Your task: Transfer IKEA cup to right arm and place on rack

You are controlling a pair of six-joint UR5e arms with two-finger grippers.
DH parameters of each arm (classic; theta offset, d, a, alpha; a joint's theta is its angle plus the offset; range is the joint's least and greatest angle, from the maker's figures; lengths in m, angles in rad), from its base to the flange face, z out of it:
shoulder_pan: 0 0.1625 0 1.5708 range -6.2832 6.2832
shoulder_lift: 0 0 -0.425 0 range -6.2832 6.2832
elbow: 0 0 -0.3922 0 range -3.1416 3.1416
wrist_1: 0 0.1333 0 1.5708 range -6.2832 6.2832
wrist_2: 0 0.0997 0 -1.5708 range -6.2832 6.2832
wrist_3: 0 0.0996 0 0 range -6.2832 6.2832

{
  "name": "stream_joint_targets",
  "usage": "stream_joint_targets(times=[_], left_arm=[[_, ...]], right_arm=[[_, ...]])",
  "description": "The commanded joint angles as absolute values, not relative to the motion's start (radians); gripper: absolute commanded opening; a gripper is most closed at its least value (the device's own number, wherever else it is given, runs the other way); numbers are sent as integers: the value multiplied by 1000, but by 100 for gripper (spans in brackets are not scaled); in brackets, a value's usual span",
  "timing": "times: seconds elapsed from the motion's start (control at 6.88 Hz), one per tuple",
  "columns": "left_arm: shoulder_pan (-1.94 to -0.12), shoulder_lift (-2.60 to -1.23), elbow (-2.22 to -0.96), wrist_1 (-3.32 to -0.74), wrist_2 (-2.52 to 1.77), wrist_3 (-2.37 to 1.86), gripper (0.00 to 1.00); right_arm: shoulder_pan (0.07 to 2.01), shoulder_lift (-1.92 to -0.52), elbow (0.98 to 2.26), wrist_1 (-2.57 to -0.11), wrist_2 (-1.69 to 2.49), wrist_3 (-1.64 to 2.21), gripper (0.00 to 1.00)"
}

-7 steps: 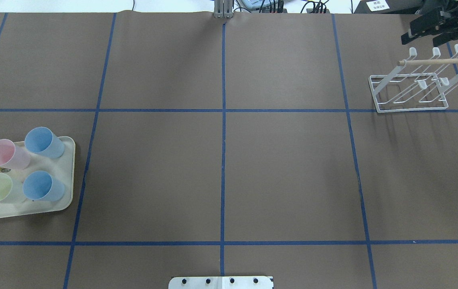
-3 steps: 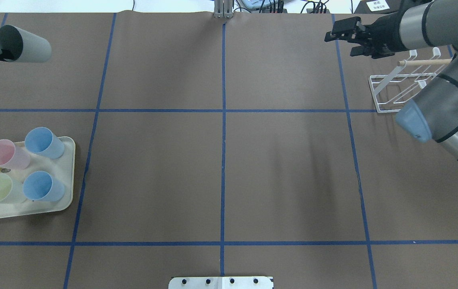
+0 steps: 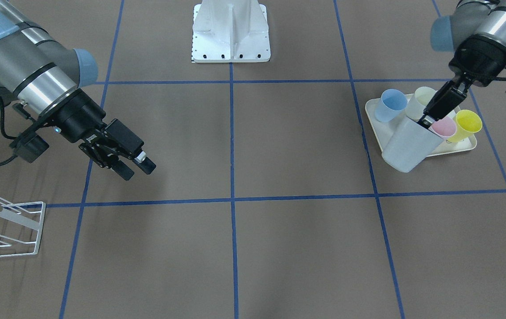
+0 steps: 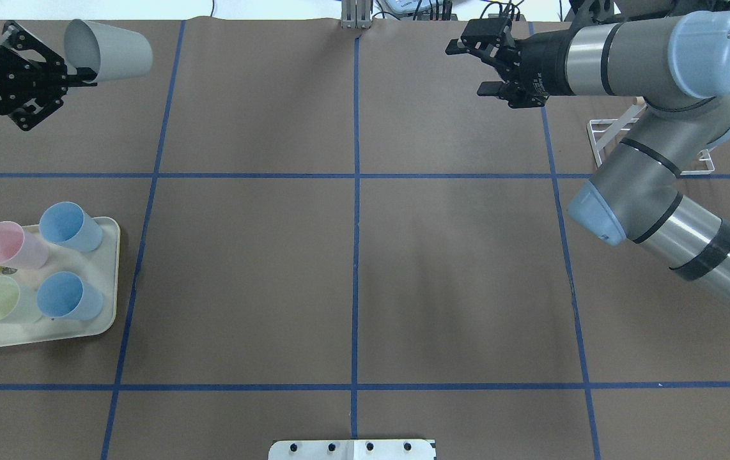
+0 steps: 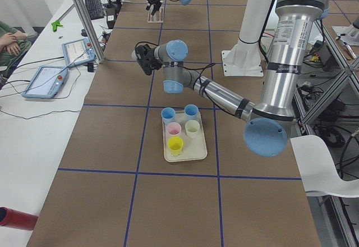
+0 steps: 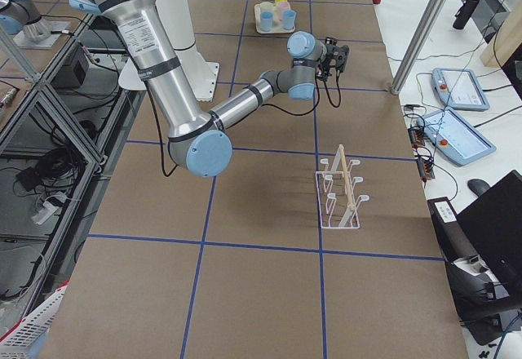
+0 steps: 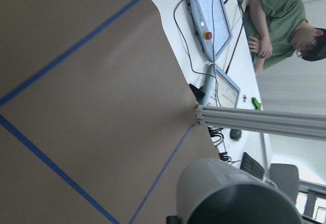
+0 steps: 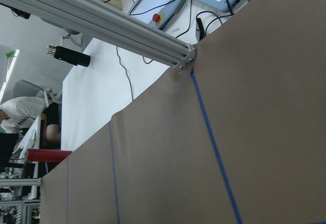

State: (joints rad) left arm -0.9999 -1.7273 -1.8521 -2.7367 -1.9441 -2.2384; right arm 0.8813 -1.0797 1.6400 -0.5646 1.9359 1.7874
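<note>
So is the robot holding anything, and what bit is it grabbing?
The left claw holds a pale grey cup by its rim, one finger inside the mouth. The right claw is open and empty.

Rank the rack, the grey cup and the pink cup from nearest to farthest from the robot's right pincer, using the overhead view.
1. The rack, on the same side as the right pincer.
2. The grey cup, across the table, held by the left pincer.
3. The pink cup, on the tray, far left.
</note>
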Motion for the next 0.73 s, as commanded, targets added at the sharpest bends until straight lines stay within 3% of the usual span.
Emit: stream_joint_targets(times=[0.0, 0.29, 0.58], left_arm=[[-805, -1762, -1853, -2885, -1654, -2413, 0], [-668, -1795, -1844, -3087, -1388, -2524, 0], [-567, -1880, -1821, -3096, -1347, -2522, 0]], right_arm=[[867, -1040, 1722, -551, 1933, 1921, 99], [845, -1029, 1715, -403, 1887, 2034, 99], [821, -1029, 1720, -362, 1882, 2045, 99]])
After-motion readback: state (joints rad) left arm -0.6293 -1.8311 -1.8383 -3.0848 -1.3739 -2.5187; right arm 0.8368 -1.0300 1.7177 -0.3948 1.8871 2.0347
